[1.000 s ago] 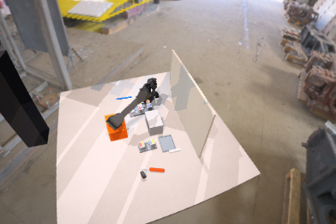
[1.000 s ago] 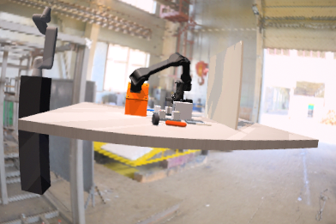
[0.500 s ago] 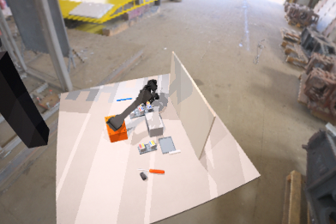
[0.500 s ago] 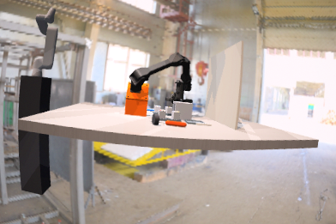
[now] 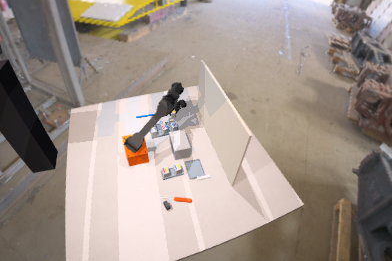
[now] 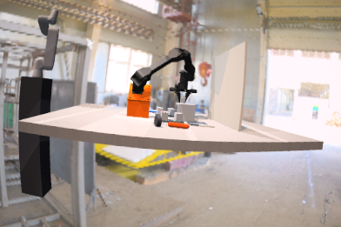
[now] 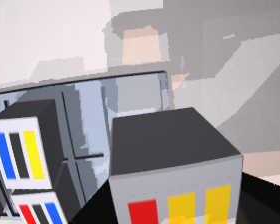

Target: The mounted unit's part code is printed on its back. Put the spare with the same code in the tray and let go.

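Observation:
My gripper (image 6: 183,100) (image 7: 163,179) is shut on a spare unit (image 7: 176,142), a dark-topped block whose pale face shows one red and two yellow bars. It is held above the table by the spares rack (image 7: 136,95). Other spares stand there: one with blue, black and yellow bars (image 7: 23,150), one with red, black and blue bars (image 7: 41,209). A flat grey tray (image 5: 195,168) lies nearer the table's front. A small holder beside it bears two units with coloured bars, a left one (image 5: 166,170) and a right one (image 5: 178,168). No code on a back is readable.
A grey box (image 5: 180,144) (image 6: 187,110) stands between the spares rack and the tray. A tall beige panel (image 5: 220,122) (image 6: 230,84) stands to the right. An orange-handled tool (image 5: 183,199) (image 6: 178,124) and a small dark object (image 5: 167,205) (image 6: 157,120) lie in front.

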`<action>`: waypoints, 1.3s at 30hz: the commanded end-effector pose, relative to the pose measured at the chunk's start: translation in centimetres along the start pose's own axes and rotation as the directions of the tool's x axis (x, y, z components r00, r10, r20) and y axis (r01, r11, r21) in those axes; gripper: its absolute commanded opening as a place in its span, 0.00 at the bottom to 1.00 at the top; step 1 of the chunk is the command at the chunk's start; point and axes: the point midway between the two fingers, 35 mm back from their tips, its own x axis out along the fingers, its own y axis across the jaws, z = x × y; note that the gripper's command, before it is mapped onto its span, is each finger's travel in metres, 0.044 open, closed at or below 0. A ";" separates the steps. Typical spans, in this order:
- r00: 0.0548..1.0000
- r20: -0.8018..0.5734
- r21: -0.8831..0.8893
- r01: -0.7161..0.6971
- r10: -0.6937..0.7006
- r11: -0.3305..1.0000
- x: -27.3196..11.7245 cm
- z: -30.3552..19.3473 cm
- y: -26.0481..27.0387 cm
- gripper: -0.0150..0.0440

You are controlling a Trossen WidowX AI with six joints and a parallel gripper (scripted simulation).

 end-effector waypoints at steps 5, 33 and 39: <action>1.000 0.001 -0.001 -0.009 0.009 1.000 -4.5 0.0 0.5 0.25; 0.996 0.078 0.045 -0.051 0.047 0.998 -8.7 -10.6 -3.3 0.25; 0.996 0.082 0.035 -0.038 0.035 0.999 -8.9 -15.0 -4.6 0.25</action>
